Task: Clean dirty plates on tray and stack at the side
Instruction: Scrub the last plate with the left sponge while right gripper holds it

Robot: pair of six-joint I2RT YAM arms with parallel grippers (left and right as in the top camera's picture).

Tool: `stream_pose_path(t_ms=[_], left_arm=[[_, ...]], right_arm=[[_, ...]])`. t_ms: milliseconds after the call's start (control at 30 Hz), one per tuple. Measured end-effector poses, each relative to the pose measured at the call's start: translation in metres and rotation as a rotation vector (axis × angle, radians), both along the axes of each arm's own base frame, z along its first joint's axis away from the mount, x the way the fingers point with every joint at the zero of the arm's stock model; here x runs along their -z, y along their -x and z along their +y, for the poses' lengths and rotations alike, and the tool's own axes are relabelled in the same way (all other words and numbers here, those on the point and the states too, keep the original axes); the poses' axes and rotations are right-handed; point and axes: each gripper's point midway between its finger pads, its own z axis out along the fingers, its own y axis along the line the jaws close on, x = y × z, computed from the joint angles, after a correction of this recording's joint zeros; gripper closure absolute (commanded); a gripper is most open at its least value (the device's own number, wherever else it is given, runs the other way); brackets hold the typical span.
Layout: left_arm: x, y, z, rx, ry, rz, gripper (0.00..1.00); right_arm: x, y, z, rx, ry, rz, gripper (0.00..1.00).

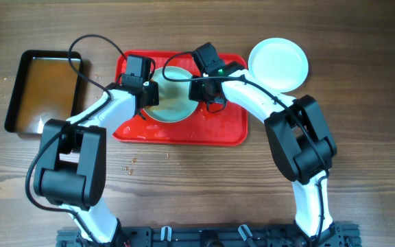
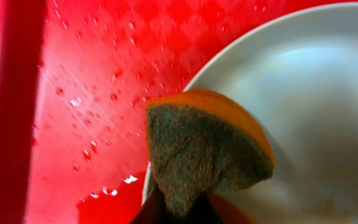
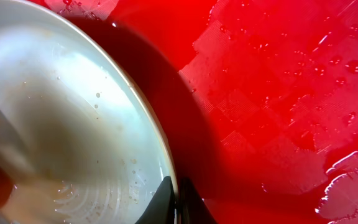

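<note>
One white plate (image 1: pixel 173 96) lies on the wet red tray (image 1: pixel 225 127), raised at its right edge. My right gripper (image 1: pixel 199 88) is shut on that plate's rim (image 3: pixel 174 186), one finger inside and one outside. My left gripper (image 1: pixel 147 96) is shut on an orange sponge with a dark scrub face (image 2: pixel 204 149), which rests on the plate's left rim (image 2: pixel 303 81). The plate's wet inside shows in the right wrist view (image 3: pixel 61 118). Another white plate (image 1: pixel 278 64) lies on the table to the right of the tray; I cannot tell if it is a stack.
A black tray of brownish liquid (image 1: pixel 45 86) stands at the left of the red tray. Water drops cover the red tray's floor (image 2: pixel 92 106). Small crumbs lie on the wooden table (image 1: pixel 132 162) in front of the tray.
</note>
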Motion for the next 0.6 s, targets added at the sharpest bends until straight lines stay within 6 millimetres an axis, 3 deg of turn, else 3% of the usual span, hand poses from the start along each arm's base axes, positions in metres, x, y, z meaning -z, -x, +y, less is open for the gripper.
stream_pose_path(t_ms=[100,200,300,433,600], left_arm=[[-0.018,-0.007,0.005,0.012,-0.038,-0.064,0.96],[-0.063,-0.018,0.015,-0.019,-0.053,-0.188,0.96],[-0.087,-0.019,0.008,-0.045,0.029,-0.242,0.96],[-0.072,-0.012,-0.024,-0.058,0.26,-0.167,0.96],[-0.016,0.005,-0.053,-0.099,0.443,0.037,0.96]], right_arm=[[0.0,0.0,0.001,0.001,-0.002,-0.001,0.96],[0.0,0.0,0.0,0.007,-0.001,0.0,0.96],[0.0,0.0,0.0,0.007,-0.001,0.0,0.96],[0.0,0.0,0.0,0.006,-0.002,0.0,0.96],[0.0,0.0,0.0,0.006,-0.002,0.0,0.96]])
